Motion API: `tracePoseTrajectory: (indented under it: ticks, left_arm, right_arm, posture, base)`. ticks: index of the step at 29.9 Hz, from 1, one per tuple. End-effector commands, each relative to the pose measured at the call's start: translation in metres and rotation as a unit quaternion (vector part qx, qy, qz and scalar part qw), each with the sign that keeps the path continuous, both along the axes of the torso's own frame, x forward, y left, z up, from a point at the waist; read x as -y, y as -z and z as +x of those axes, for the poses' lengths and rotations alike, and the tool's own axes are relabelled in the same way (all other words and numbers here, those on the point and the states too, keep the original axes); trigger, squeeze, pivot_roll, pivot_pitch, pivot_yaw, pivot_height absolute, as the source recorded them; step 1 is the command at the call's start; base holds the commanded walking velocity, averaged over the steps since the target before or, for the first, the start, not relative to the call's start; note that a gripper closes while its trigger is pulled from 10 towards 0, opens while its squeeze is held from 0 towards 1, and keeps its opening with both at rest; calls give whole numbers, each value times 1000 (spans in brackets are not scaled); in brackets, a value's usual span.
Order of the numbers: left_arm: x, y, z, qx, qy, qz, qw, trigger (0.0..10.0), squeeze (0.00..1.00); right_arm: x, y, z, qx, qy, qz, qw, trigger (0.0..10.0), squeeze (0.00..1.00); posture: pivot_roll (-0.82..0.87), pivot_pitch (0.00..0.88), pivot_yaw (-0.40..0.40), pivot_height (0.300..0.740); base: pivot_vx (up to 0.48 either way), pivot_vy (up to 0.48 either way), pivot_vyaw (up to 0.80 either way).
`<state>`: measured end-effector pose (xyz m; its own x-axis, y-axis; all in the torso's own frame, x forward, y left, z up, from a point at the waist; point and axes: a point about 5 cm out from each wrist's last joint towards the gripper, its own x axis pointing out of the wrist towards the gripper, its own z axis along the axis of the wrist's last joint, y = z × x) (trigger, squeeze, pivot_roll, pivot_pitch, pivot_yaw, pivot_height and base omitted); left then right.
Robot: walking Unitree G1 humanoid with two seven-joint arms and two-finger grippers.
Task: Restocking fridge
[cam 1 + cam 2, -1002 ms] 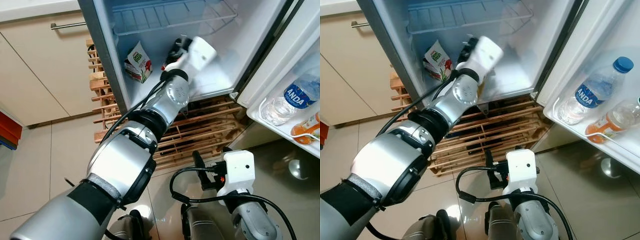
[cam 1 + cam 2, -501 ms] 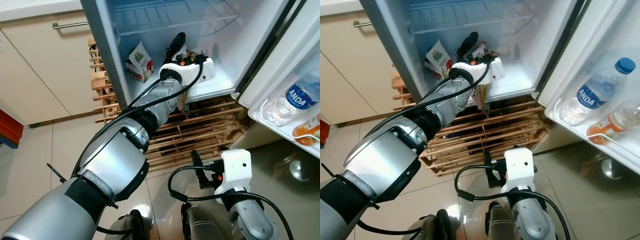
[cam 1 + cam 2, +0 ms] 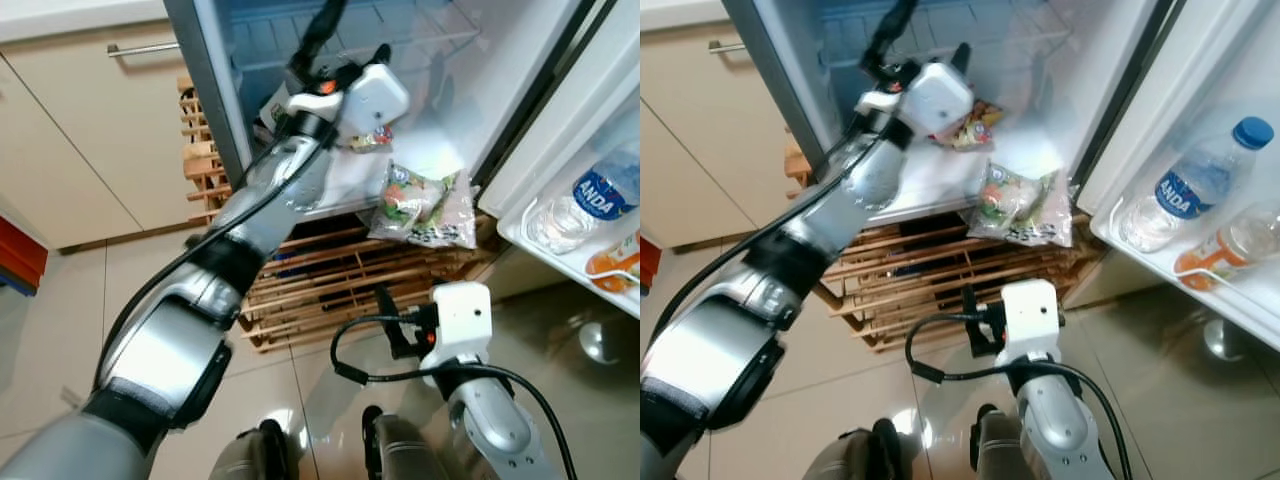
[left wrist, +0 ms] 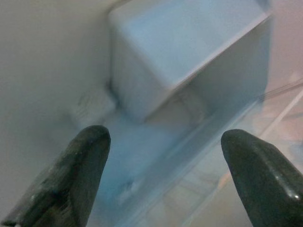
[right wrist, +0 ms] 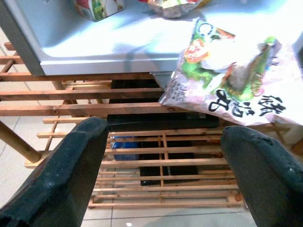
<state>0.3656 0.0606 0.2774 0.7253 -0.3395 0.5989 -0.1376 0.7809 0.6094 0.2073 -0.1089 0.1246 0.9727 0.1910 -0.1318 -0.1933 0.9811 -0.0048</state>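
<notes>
A pink-and-green snack bag point(image 3: 420, 205) lies on the fridge floor point(image 3: 340, 185), its lower end hanging over the front edge. A smaller colourful packet point(image 3: 370, 140) lies behind it, and a green-and-white carton point(image 5: 97, 7) stands at the back left. My left gripper point(image 3: 352, 32) is raised inside the fridge near the wire shelf point(image 3: 430, 30), open, with nothing between its fingers point(image 4: 71, 179). My right gripper point(image 5: 165, 179) hangs low in front of the wooden rack, open and empty, with the snack bag point(image 5: 232, 80) ahead of it.
The fridge stands on a wooden slatted rack point(image 3: 330, 280). The open door on the right holds a water bottle point(image 3: 1190, 185) and an orange-and-clear bottle point(image 3: 1230, 245) in its shelf. Beige cabinets point(image 3: 80, 130) stand to the left, with tiled floor below.
My left gripper has let go of the snack bag, which now lies over the fridge floor's front edge. The left arm has risen toward the wire shelf.
</notes>
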Motion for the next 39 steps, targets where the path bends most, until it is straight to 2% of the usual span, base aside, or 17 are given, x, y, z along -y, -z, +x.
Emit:
tracePoseTrajectory:
  ticks: [1, 2, 4, 5, 6, 9, 10, 13, 15, 17, 19, 24, 27, 35, 37, 38, 39]
  left_arm:
    - [-10, 0, -6, -31, 8, -20, 999, 10000, 0]
    - [-18, 10, -11, -68, 12, -44, 997, 10000, 0]
    - [-23, 17, -14, -92, 17, -60, 994, 10000, 0]
    - [-32, 43, -25, -180, 47, -117, 976, 10000, 0]
    - [-32, 43, -25, -180, 47, -117, 976, 10000, 0]
    - [-54, 95, -55, -317, 40, -200, 926, 10000, 0]
    - [-54, 95, -55, -317, 40, -200, 926, 10000, 0]
    - [-57, 109, -87, -354, 66, -245, 900, 10000, 0]
    - [-50, 110, -105, -363, 99, -229, 898, 10000, 0]
    - [-43, 111, -115, -366, 119, -205, 900, 10000, 0]
    - [-34, 116, -122, -386, 139, -201, 889, 10000, 0]
    - [-30, 125, -127, -417, 146, -202, 874, 10000, 0]
    - [-37, 137, -125, -440, 109, -203, 868, 10000, 0]
    - [-44, 148, -121, -445, 91, -187, 871, 10000, 0]
    - [-47, 150, -118, -447, 82, -196, 869, 10000, 0]
    - [-59, 154, -107, -456, 50, -250, 853, 10000, 0]
    - [-59, 154, -107, -456, 50, -250, 853, 10000, 0]
  right_arm:
    - [2, 5, 2, -6, 1, 5, 1000, 10000, 0]
    - [3, 6, 4, -6, 2, 6, 1000, 10000, 0]
    - [3, 7, 5, -6, 2, 6, 1000, 10000, 0]
    - [4, 9, 7, -5, 1, 5, 1000, 10000, 0]
    - [4, 9, 7, -5, 1, 5, 1000, 10000, 0]
    - [5, 11, 18, 4, -5, 2, 1000, 10000, 0]
    - [5, 11, 18, 4, -5, 2, 1000, 10000, 0]
    - [10, 8, 34, 15, 4, 8, 1000, 10000, 0]
    - [12, 7, 44, 21, 10, 13, 1000, 10000, 0]
    - [13, 8, 50, 21, 13, 15, 1000, 10000, 0]
    - [17, 9, 57, 20, 28, 20, 999, 10000, 0]
    - [23, 10, 67, 24, 49, 20, 998, 10000, 0]
    - [30, 7, 74, 29, 74, 33, 996, 10000, 0]
    - [37, 19, 64, -2, 118, 34, 992, 10000, 0]
    - [36, 20, 63, -6, 117, 37, 992, 10000, 0]
    - [37, 19, 59, -1, 113, 39, 993, 10000, 0]
    - [37, 19, 59, -1, 113, 39, 993, 10000, 0]
  posture:
    - [-236, 199, 36, 740]
    - [-228, 197, 36, 740]
    - [-223, 195, 36, 740]
    - [-199, 191, 32, 740]
    - [-199, 191, 32, 740]
    - [-166, 194, 19, 740]
    - [-166, 194, 19, 740]
    - [-136, 190, 4, 740]
    - [-127, 187, -2, 740]
    - [-124, 183, -5, 740]
    - [-123, 182, -6, 740]
    - [-128, 180, -3, 740]
    - [-121, 166, -3, 740]
    - [-122, 110, 7, 740]
    - [-117, 84, 10, 740]
    - [-112, 34, 16, 740]
    - [-112, 34, 16, 740]
  base:
    - [0, 0, 0]
    - [0, 0, 0]
    - [0, 0, 0]
    - [0, 0, 0]
    - [0, 0, 0]
    - [0, 0, 0]
    - [0, 0, 0]
    - [0, 0, 0]
    - [0, 0, 0]
    - [0, 0, 0]
    - [0, 0, 0]
    - [0, 0, 0]
    - [0, 0, 0]
    - [0, 0, 0]
    - [0, 0, 0]
    - [0, 0, 0]
    - [0, 0, 0]
